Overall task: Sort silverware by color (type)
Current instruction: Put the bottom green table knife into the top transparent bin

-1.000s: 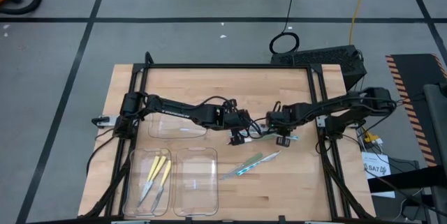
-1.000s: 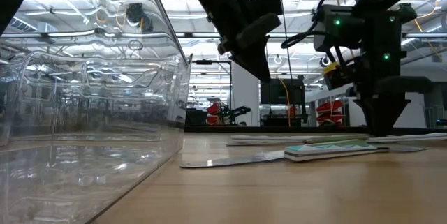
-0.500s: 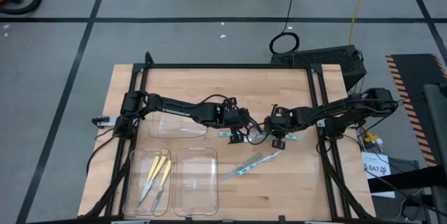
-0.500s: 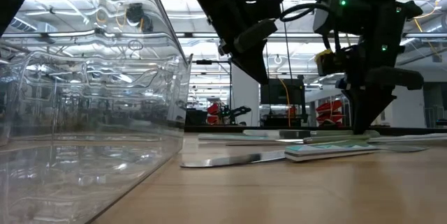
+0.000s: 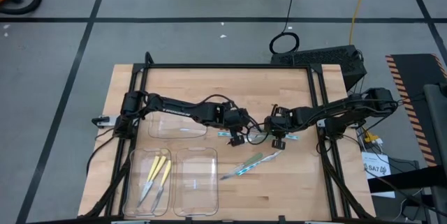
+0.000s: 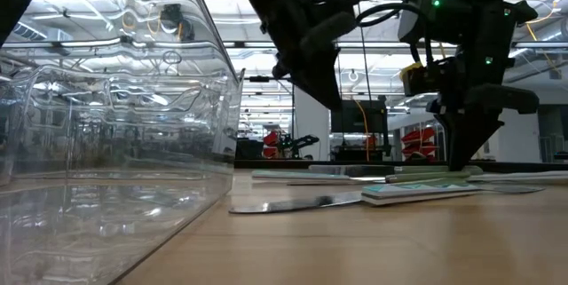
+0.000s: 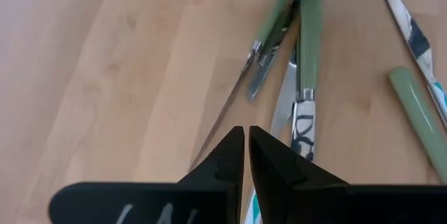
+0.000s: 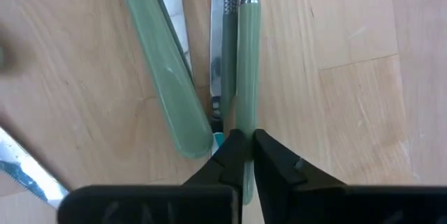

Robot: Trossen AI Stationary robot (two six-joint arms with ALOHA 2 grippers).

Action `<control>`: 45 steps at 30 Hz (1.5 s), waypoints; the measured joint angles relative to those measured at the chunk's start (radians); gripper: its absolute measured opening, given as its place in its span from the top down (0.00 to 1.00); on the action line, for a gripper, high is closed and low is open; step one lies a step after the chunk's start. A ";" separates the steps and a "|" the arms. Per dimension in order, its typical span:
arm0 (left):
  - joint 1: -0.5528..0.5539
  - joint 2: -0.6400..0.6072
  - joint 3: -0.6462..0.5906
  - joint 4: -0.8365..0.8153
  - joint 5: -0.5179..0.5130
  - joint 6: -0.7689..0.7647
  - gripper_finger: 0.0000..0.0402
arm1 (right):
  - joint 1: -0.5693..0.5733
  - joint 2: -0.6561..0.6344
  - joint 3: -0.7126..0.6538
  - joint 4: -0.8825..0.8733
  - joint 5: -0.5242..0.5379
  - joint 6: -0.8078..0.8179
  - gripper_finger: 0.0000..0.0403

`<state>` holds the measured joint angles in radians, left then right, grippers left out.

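Several pale green-handled utensils lie flat in a cluster at mid-table, between my two grippers. My right gripper is down at the table on the cluster's right side and shut just above one pale green utensil. A second green handle lies beside it. My left gripper hovers shut above the cluster's left end and holds nothing. A thin metal blade lies under it. Two more utensils lie nearer the table's near edge. Yellow-handled ones lie in a clear tray. My right gripper is closed just above the free end of the pale green utensil's handle and does not hold it. The fingers come from above, pointing down, and lie in line with the handle. The utensil lies flat on the table with its metal end pointing away from the gripper.
Three clear plastic trays stand on the table's left half: one far tray, one near tray with the yellow utensils, and one beside it. In the low view a tray wall fills the left. Bare wood lies right of the cluster.
My right gripper has shifted a little toward the table's left, into the utensil cluster, staying low at the table. For the last half second it has kept still. Some utensils in the cluster have shifted toward the table's left.
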<state>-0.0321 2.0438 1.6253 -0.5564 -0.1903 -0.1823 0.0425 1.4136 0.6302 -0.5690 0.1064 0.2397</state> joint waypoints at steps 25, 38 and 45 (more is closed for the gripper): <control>0.014 0.116 0.002 0.102 0.024 0.163 0.63 | 0.018 0.001 0.000 0.026 0.000 -0.017 0.97; 0.050 0.153 0.001 0.113 0.006 0.178 0.63 | 0.018 0.001 0.000 0.025 -0.002 -0.027 0.96; 0.049 0.153 0.001 0.113 0.050 0.178 0.63 | 0.018 0.001 0.000 0.026 -0.004 -0.035 0.93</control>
<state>0.0174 2.1963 1.6260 -0.4438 -0.1398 -0.0044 0.0608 1.4143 0.6300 -0.5434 0.1028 0.2050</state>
